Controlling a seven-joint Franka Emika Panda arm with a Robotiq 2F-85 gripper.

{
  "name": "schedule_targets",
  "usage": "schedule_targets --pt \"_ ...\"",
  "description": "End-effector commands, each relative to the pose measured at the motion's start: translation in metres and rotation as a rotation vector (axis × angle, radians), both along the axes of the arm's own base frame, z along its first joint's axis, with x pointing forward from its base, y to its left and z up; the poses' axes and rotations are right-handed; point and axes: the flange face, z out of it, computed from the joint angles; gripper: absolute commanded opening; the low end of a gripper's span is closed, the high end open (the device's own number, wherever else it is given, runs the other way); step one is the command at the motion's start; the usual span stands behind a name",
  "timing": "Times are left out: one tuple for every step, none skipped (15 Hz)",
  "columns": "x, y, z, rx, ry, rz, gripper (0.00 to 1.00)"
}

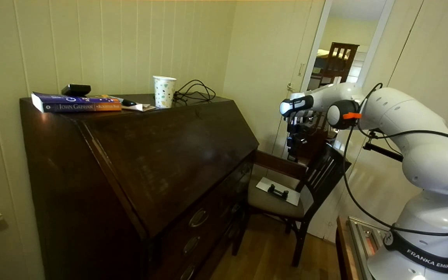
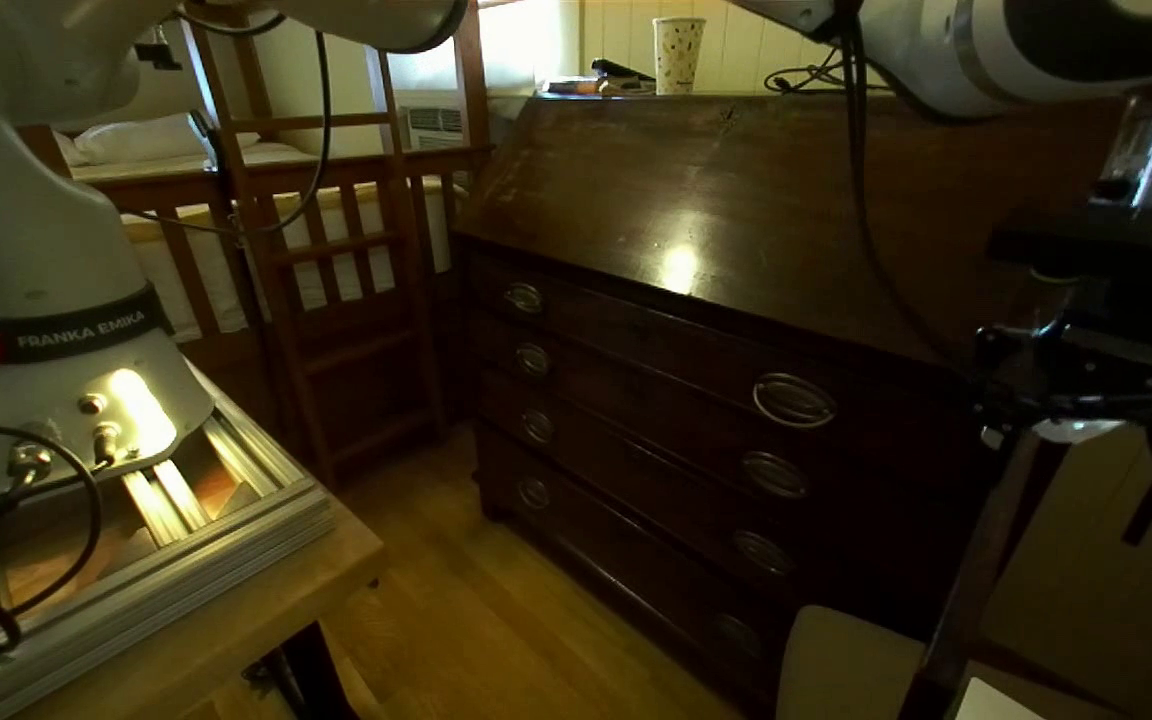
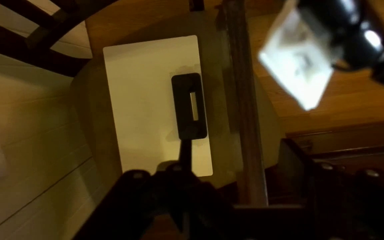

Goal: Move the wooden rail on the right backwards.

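Hanging dark, the gripper (image 1: pixel 292 154) blurs out, but its fingers are spread. Wooden rail (image 1: pixel 279 163) juts from right front corner of desk (image 1: pixel 177 151) above chair seat (image 1: pixel 270 204), slatted back (image 1: pixel 322 168) near its outer end; white board (image 3: pixel 145 103) beneath.

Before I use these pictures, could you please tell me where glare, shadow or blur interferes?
In an exterior view, bright glare on the dark brown slant-top wooden desk, its lower right sunk in shadow; in the wrist view, the glossy black part at upper right out of focus, the flat white rectangular board sharper.
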Motion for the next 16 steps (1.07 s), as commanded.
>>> schedule_targets --pt "-0.012 -0.006 0.029 -0.011 -0.040 -0.084 0.98" --pt "-0.014 -0.007 0.028 -0.010 -0.044 -0.096 1.00" --pt "-0.016 -0.009 0.029 -0.018 -0.053 -0.107 1.00" --pt "-0.019 -0.011 0.030 -0.029 -0.065 -0.124 1.00" --pt "-0.020 -0.013 0.028 -0.043 -0.089 -0.128 1.00" --pt "-0.020 -0.015 0.022 -0.063 -0.111 -0.126 1.00" --pt "-0.020 -0.016 0.017 -0.072 -0.140 -0.105 1.00" --pt "-0.021 -0.017 0.010 -0.095 -0.151 -0.092 1.00" --pt "-0.023 -0.016 0.003 -0.104 -0.165 -0.073 1.00" --pt "-0.022 -0.013 -0.002 -0.113 -0.176 -0.020 1.00" --pt "-0.022 -0.010 -0.006 -0.124 -0.193 0.021 1.00" --pt "-0.022 -0.006 -0.009 -0.127 -0.209 0.059 1.00" --pt "-0.026 -0.006 -0.003 -0.129 -0.238 0.062 1.00" --pt "-0.017 -0.016 -0.019 -0.149 -0.186 0.024 1.00" --pt "-0.018 -0.014 -0.019 -0.149 -0.199 0.039 1.00" --pt "-0.020 -0.013 -0.016 -0.147 -0.204 0.044 1.00"
